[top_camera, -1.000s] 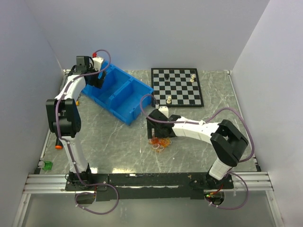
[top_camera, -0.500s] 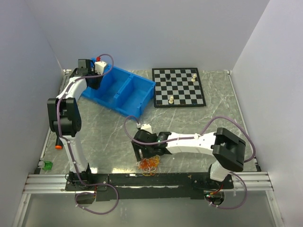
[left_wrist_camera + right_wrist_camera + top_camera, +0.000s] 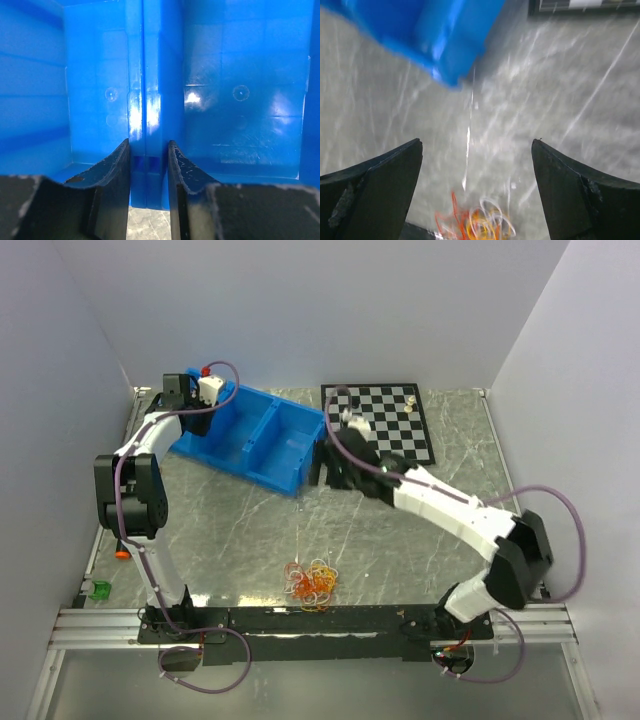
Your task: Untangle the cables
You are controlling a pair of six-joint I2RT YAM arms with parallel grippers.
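Marble tabletop (image 3: 230,530): blue bin (image 3: 236,464) & chessboard (image 3: 400,430) behind cables (image 3: 313,582).

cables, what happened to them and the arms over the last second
The right hand pushed the cables toward the near edge of the table and swung away to the far side by the blue bin; it is still open. The left hand closed on the bin's divider.

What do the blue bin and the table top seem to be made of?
The blue bin: probably moulded plastic, glossy; glints and round mould marks show on its walls. The table top: grey stone or printed laminate, white-veined; I cannot tell which.
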